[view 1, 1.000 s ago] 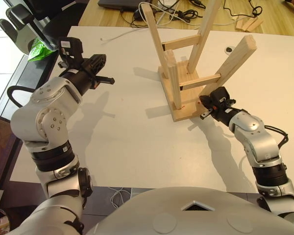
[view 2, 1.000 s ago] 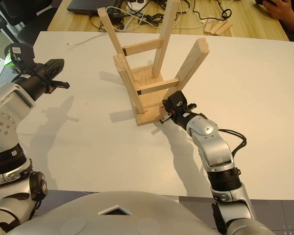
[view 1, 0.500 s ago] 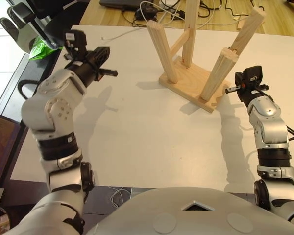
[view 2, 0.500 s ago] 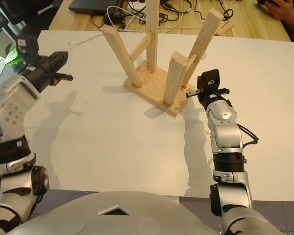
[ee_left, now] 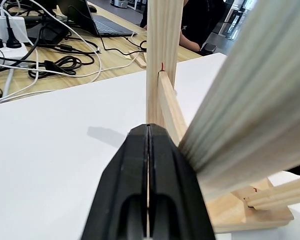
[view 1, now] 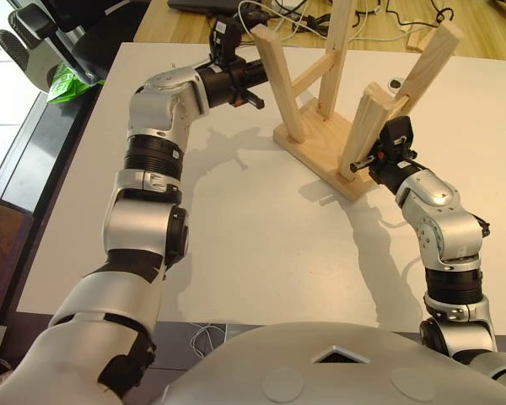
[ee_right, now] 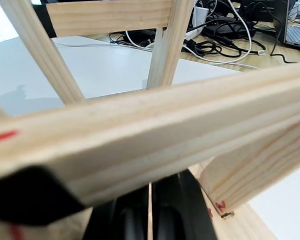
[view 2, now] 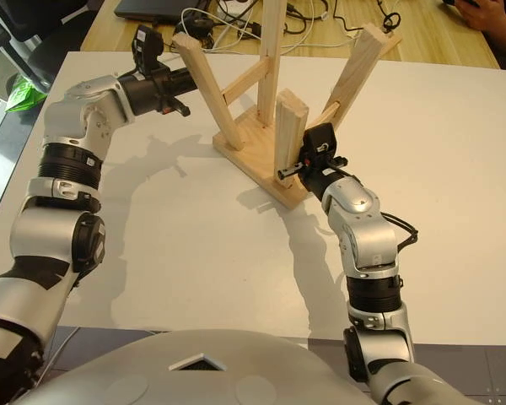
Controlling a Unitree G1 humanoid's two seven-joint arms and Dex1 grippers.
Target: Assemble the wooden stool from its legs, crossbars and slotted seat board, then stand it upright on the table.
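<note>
The wooden stool rests upside down, its seat board (view 1: 320, 158) flat on the white table (view 1: 236, 245) and its legs pointing up. Crossbars (view 1: 309, 71) join the legs. My left gripper (view 1: 259, 101) is shut, with nothing in it, right beside the upper part of the left leg (view 1: 280, 93). In the left wrist view its fingers (ee_left: 160, 170) are pressed together next to that leg (ee_left: 250, 95). My right gripper (view 1: 355, 169) is shut, its tips touching or nearly touching the near leg (view 1: 368, 126) low down. A crossbar (ee_right: 165, 130) crosses in front of its fingers (ee_right: 165, 210).
Behind the table stands a wooden desk with a laptop (view 1: 204, 7), cables (view 1: 278, 21) and loose wooden pieces (view 1: 423, 38). A small dark round object (view 1: 394, 84) lies on the table behind the stool. A green bag (view 1: 63, 86) sits off the table's left edge.
The stool has stayed seat-down with legs up. My left arm swung from the far left to the stool's left leg. My right gripper came in against the near leg.
</note>
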